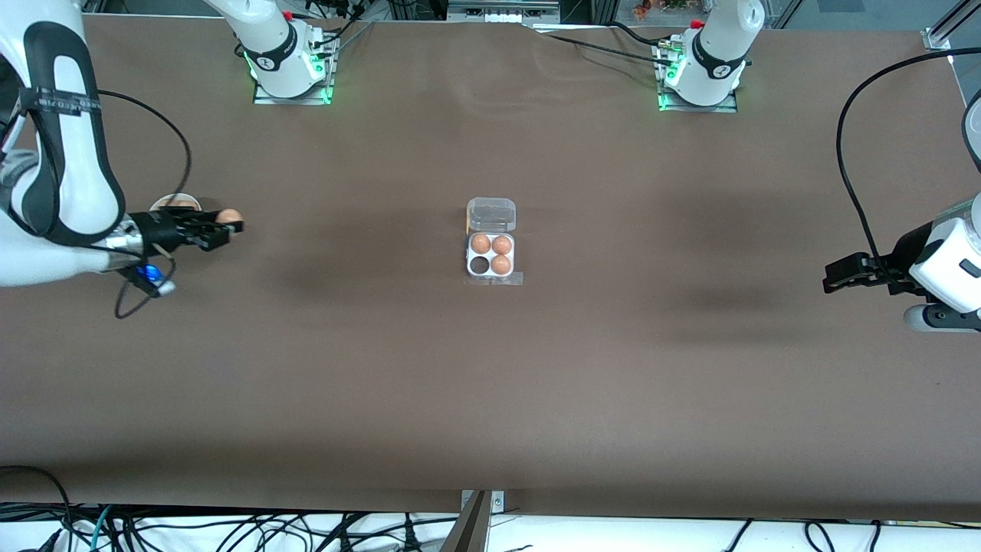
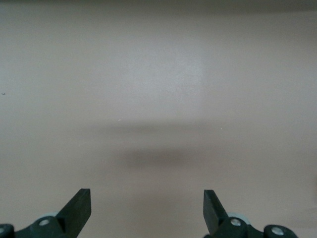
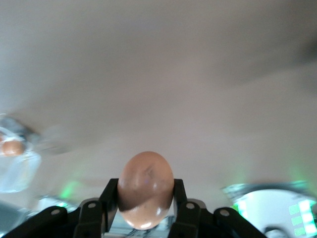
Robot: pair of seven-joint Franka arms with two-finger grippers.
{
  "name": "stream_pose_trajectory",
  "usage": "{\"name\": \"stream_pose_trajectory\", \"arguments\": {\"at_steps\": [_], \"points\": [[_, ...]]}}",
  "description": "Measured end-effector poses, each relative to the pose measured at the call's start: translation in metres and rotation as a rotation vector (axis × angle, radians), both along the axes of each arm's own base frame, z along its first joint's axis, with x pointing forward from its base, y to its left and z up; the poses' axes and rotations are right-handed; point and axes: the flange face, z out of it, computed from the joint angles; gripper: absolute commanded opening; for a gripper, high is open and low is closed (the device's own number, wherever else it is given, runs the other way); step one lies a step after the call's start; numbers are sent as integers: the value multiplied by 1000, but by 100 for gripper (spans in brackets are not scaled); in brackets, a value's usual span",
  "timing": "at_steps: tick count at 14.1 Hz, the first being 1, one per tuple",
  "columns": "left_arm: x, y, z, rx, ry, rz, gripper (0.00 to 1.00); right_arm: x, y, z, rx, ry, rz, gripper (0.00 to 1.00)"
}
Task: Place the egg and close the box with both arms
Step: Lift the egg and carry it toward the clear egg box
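The box [image 1: 491, 264] sits at the table's middle with its clear lid [image 1: 491, 214] swung open toward the robots' bases. Three orange-tan eggs fill its cells; the cell nearest the front camera toward the right arm's end [image 1: 480, 265] is empty. My right gripper [image 1: 230, 225] is shut on the egg [image 1: 228, 215], up in the air at the right arm's end of the table, beside a white bowl. The right wrist view shows the egg [image 3: 146, 188] clamped between the fingers. My left gripper [image 1: 831, 277] is open and empty over the left arm's end; its fingers [image 2: 79, 210] stand wide apart.
A round white bowl [image 1: 175, 204] stands at the right arm's end, partly hidden by the right gripper. The box shows blurred in the right wrist view [image 3: 14, 163]. Black cables hang from both arms. Bare brown table lies between each gripper and the box.
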Motion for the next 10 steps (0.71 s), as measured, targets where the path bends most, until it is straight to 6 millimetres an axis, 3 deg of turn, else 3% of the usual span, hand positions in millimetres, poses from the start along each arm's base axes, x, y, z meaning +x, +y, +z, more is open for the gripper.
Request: {"name": "stream_pose_trajectory", "arguments": {"at_steps": [4,10], "points": [[0,0,0,0,0,0,100,3,39,-41,145,163,-142,36],[0,0,0,0,-1,0,100,14,125,-74,366,305,-310,36]]}}
